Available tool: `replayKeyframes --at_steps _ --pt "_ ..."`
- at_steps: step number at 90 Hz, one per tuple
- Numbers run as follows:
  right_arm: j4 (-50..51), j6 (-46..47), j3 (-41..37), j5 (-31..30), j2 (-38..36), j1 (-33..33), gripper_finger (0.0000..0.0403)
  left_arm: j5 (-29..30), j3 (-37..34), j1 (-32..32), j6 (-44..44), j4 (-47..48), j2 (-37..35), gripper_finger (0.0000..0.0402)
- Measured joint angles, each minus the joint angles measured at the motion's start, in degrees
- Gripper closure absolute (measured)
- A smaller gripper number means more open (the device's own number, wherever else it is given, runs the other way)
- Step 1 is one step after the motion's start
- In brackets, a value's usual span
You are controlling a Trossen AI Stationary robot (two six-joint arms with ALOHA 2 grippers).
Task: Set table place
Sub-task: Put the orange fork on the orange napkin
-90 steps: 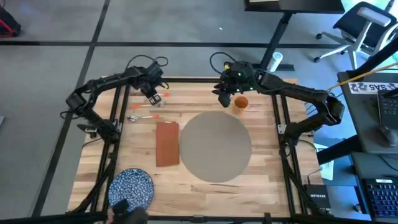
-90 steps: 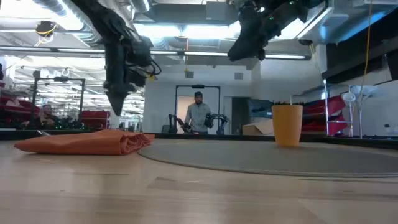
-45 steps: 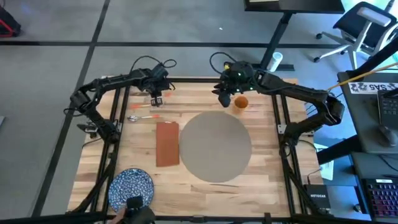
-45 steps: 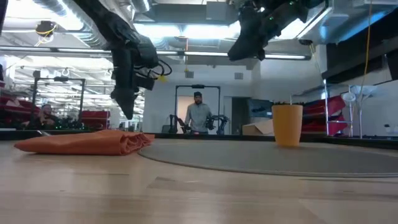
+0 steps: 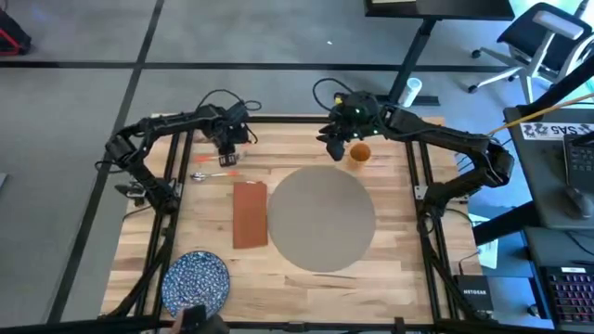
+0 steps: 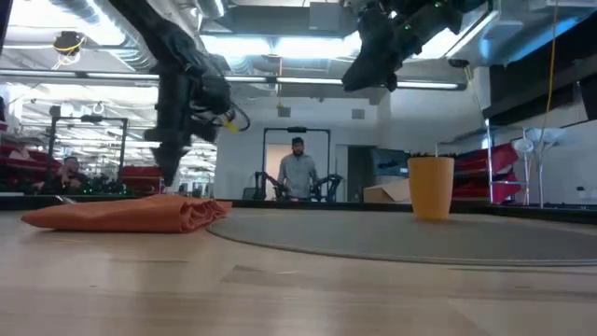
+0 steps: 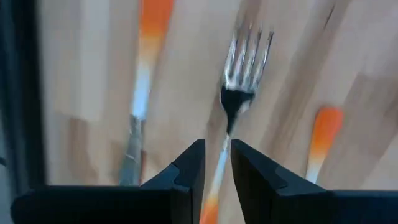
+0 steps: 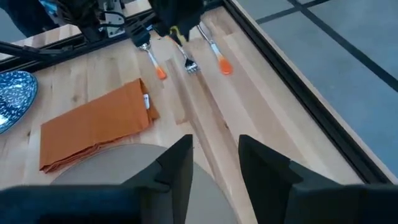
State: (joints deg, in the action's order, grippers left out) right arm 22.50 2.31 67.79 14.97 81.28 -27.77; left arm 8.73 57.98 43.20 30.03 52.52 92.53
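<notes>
The placemat (image 5: pixel 321 219) looks thin and floppy, so it's best pinched at its rim. Beyond the placemat, the left gripper (image 7: pixel 216 163) is held nearly closed over a fork (image 7: pixel 239 78), and the right gripper (image 8: pixel 214 165) is parked open.

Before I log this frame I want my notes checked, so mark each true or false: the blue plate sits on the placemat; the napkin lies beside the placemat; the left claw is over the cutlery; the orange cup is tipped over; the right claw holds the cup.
1. The blue plate sits on the placemat. False: it is on the bare table, near a corner.
2. The napkin lies beside the placemat. True.
3. The left claw is over the cutlery. True: the fork shows just past its fingers.
4. The orange cup is tipped over. False: it stands upright.
5. The right claw holds the cup. False: its fingers are apart and empty.
</notes>
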Motion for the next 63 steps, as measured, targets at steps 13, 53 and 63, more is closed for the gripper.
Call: replayKeyframes --at_steps 13,53,63 --pt "-0.01 -0.01 0.00 1.19 0.00 0.02 0.0288 -0.03 -4.90 -0.09 -0.65 -0.95 0.04 0.0341" --pt "-0.02 -0.02 0.00 1.20 0.00 0.02 0.0288 0.06 -7.48 -1.82 -2.40 -6.66 0.02 0.0341" --pt "-0.02 -0.02 0.00 1.17 0.00 0.00 0.0288 0.04 -7.48 -2.68 -1.55 -6.69 -0.01 0.0346"
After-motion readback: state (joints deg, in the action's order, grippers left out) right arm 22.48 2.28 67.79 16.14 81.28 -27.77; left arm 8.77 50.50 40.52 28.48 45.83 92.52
